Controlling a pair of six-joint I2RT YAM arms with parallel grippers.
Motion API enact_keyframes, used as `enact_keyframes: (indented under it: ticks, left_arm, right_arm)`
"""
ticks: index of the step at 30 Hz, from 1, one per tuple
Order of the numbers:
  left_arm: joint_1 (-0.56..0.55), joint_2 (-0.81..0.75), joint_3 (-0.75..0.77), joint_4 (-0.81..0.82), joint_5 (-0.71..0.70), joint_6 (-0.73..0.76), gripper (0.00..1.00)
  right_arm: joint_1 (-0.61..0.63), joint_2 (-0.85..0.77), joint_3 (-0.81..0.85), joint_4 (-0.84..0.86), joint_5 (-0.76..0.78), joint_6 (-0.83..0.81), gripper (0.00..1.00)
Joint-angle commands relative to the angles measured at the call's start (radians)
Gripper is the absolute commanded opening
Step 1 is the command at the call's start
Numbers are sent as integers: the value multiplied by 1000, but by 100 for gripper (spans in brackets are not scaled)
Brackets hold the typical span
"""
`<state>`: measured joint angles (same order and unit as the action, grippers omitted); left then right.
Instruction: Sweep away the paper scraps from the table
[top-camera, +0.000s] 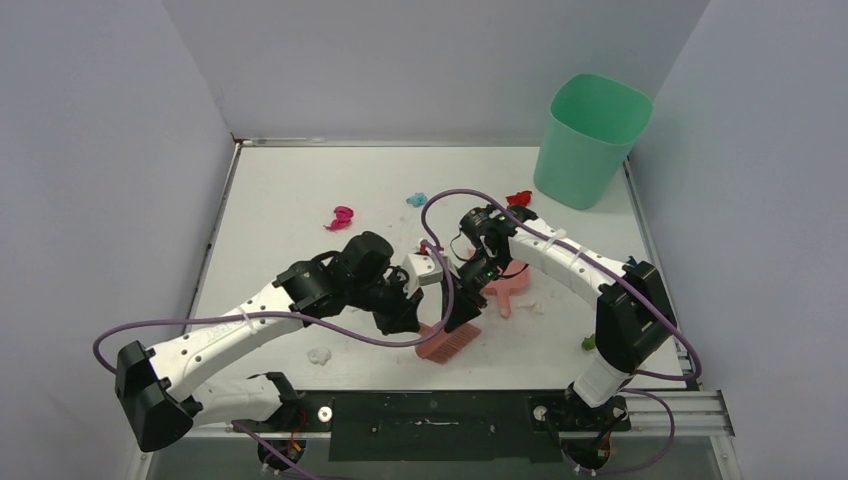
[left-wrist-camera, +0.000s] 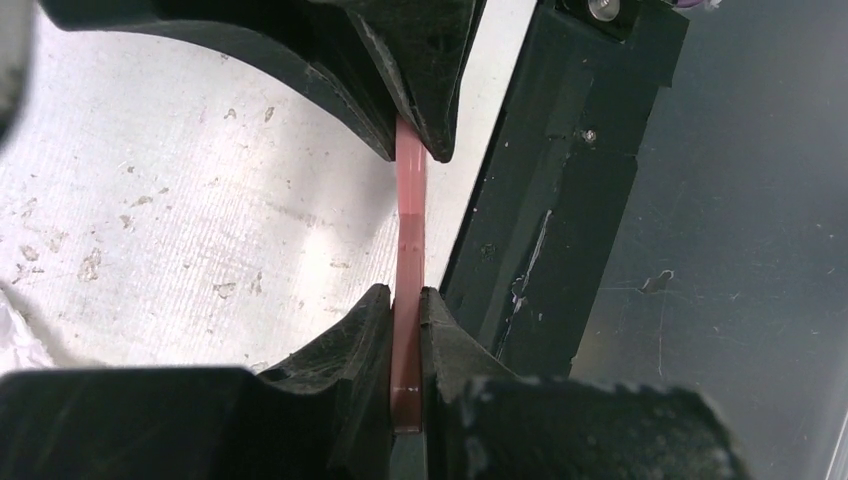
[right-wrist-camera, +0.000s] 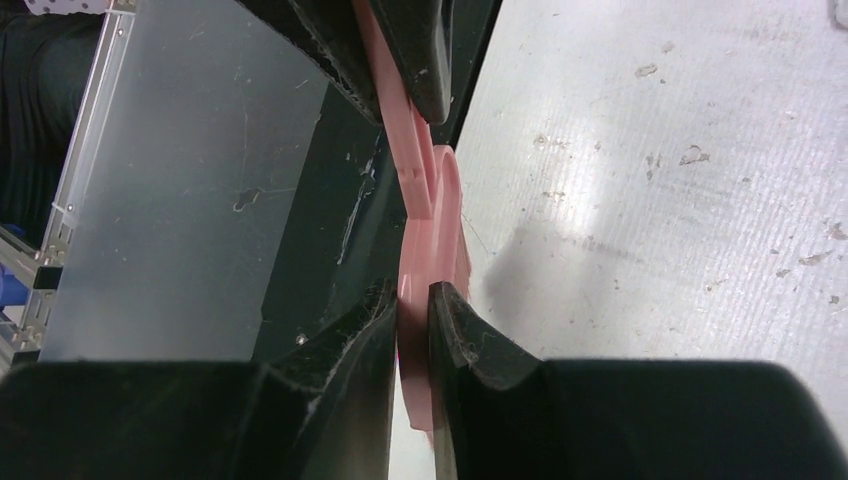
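Note:
Paper scraps lie scattered on the table (top-camera: 290, 190): a magenta one (top-camera: 341, 217), a light blue one (top-camera: 417, 199), a red one (top-camera: 519, 198), a white one (top-camera: 319, 355) and a green one (top-camera: 588, 342). My left gripper (top-camera: 408, 318) (left-wrist-camera: 412, 225) is shut on a thin pink plastic edge (left-wrist-camera: 410, 190), which looks like the ribbed pink brush (top-camera: 448, 343) near the front rail. My right gripper (top-camera: 463, 320) (right-wrist-camera: 410, 200) is opening around a pink handle with a loop (right-wrist-camera: 435, 230), apparently the pink brush (top-camera: 505, 288). The two grippers are close together.
A mint green bin (top-camera: 590, 140) stands at the back right corner. The black front rail (left-wrist-camera: 560, 200) (right-wrist-camera: 330, 220) runs just below both grippers. Grey walls enclose the table on three sides. Purple cables loop over both arms.

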<state>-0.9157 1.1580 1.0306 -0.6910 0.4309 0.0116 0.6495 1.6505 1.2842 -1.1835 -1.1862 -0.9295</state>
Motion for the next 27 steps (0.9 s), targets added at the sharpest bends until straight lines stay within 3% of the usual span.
enact_keyframes:
  ticks: [1,4,7,9,14,21,27]
  left_arm:
    - [-15,-45,13,-19,-11,-6,0]
    - [-12,-84,5,-21,-81,-51,0]
    - [0,-128,-12,-27,-190,-96,0]
    - [12,-161,-24,-28,-276,-139,0]
    - [54,-222,-68,-22,-482,-265,0]
    - [135,-163,-74,-15,-608,-374,0]
    - [142,-110,-61,10,-647,-402,0]
  right_arm:
    - [-30,-27,-1,54,-62,-20,25]
    - [-109,-65,-17,105,-62,38,49]
    - [-209,-116,-39,238,34,253,65]
    - [-243,-167,-75,337,184,382,69]
    - [-233,-334,-223,495,616,525,87]
    - [-229,-322,-259,408,736,544,86]
    - [-204,-255,-332,481,836,620,82]
